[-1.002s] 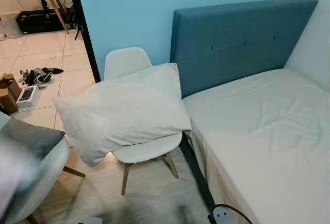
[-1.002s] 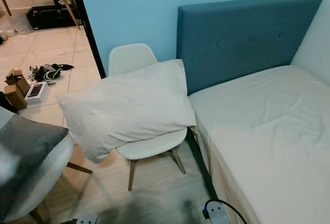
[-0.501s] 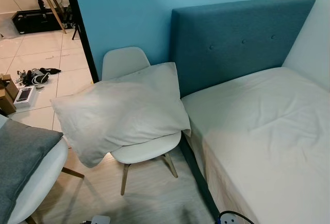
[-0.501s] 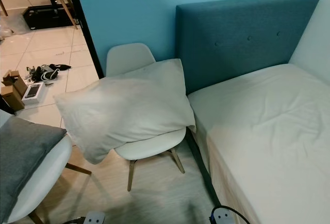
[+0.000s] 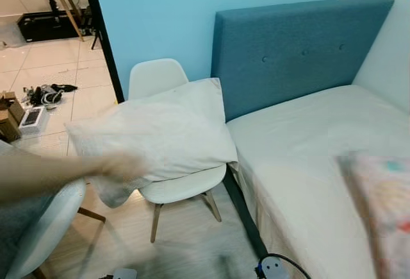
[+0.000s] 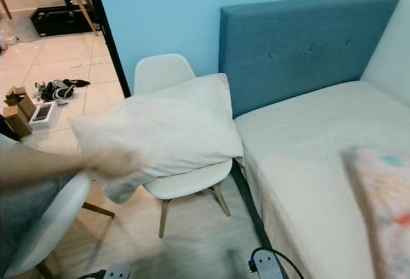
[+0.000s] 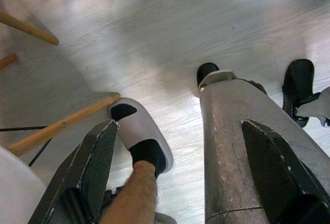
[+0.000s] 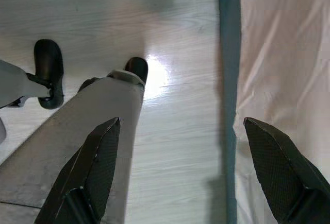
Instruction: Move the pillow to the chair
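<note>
A large white pillow (image 5: 170, 135) lies on the seat of a white chair (image 5: 155, 77) beside the bed and hangs over the chair's left side. A person's blurred arm (image 5: 51, 176) reaches in from the left, its hand (image 5: 125, 163) at the pillow's lower left corner. My left gripper (image 7: 180, 183) hangs open over the wooden floor, next to a person's foot in a white slipper (image 7: 140, 139). My right gripper (image 8: 185, 183) also hangs open, above the floor by the bed's edge (image 8: 229, 80). Neither holds anything.
A bed with a white sheet (image 5: 307, 157) and blue headboard (image 5: 295, 51) is on the right. A blurred patterned thing (image 5: 384, 202) lies on its near right part. A second white chair (image 5: 45, 221) stands at the near left. Clutter (image 5: 38, 96) lies on the tiles.
A person's arm has come in from the left and reached the pillow's corner. A blurred patterned thing has appeared on the bed at the right. The pillow stays on the chair.
</note>
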You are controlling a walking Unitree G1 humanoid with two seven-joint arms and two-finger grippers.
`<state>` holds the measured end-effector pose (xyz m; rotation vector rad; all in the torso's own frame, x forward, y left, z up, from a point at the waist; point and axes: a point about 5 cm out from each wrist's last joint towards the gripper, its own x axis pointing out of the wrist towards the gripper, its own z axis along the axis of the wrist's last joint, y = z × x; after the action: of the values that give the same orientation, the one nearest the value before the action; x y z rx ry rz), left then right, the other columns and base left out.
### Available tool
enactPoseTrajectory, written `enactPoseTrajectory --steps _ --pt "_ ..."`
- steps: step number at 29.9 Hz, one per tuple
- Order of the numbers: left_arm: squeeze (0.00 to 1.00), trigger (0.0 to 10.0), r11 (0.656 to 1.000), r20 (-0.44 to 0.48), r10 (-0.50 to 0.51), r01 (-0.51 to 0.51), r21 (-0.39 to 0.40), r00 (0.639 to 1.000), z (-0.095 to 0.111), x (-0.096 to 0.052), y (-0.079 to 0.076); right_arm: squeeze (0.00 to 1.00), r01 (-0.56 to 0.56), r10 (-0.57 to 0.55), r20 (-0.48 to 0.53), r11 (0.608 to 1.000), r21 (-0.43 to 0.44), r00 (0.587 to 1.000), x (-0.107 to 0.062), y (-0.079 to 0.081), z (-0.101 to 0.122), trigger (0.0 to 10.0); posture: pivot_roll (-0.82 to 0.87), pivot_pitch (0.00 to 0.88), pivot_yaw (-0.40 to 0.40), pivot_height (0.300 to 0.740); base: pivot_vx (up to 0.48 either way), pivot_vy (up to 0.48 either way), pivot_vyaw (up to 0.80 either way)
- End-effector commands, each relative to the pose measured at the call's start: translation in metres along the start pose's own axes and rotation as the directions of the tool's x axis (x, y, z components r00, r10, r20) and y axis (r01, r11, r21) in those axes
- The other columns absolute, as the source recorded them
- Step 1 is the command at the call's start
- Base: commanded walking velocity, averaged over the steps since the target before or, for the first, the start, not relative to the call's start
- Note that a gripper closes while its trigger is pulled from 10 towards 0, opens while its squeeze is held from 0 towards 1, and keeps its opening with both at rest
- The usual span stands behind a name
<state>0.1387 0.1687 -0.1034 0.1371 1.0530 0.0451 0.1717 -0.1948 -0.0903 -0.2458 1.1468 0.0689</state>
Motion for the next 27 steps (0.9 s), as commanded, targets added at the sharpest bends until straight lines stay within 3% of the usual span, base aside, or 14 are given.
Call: enactPoseTrajectory --steps 1,2,4,14,20,27 --pt "0.00 10.0 1.000 -0.077 -0.026 0.026 0.007 0.997 -0.020 -0.004 -0.009 0.00 0.003 -0.003 -0.010 1.000 -0.008 1.000 0.000 -0.002 -0.001 10.0 -0.08 0.070 -0.023 0.740 0.000 0.000 0.00" --pt "0.00 10.0 1.000 -0.075 -0.026 0.026 0.007 0.997 -0.019 -0.004 -0.008 0.00 0.012 -0.012 -0.013 1.000 -0.010 1.000 -0.001 -0.012 -0.003 10.0 -0.08 0.071 -0.023 0.740 0.000 0.000 0.00" --pt "0.00 10.0 1.000 -0.075 -0.026 0.026 0.008 0.997 -0.019 -0.004 -0.008 0.00 0.016 -0.017 -0.016 1.000 -0.010 1.000 -0.001 -0.016 -0.005 10.0 -0.08 0.071 -0.022 0.740 0.000 0.000 0.00" --pt "0.00 10.0 1.000 -0.073 -0.027 0.028 0.014 0.997 -0.018 -0.003 -0.006 0.00 0.020 -0.020 -0.019 1.000 -0.008 1.000 -0.002 -0.019 -0.006 10.0 -0.08 0.070 -0.020 0.740 0.000 0.000 0.00" --pt "0.00 10.0 0.999 -0.073 -0.027 0.028 0.016 0.997 -0.018 -0.003 -0.006 0.00 0.013 -0.013 -0.013 1.000 -0.009 1.000 -0.001 -0.013 -0.001 10.0 -0.08 0.073 -0.017 0.740 0.000 0.000 0.00" --pt "0.00 10.0 0.999 -0.076 -0.028 0.030 0.019 0.997 -0.019 -0.004 -0.007 0.00 -0.011 0.011 -0.027 1.000 -0.010 1.000 0.000 0.008 -0.011 10.0 -0.08 0.074 -0.018 0.740 0.000 0.000 0.00"
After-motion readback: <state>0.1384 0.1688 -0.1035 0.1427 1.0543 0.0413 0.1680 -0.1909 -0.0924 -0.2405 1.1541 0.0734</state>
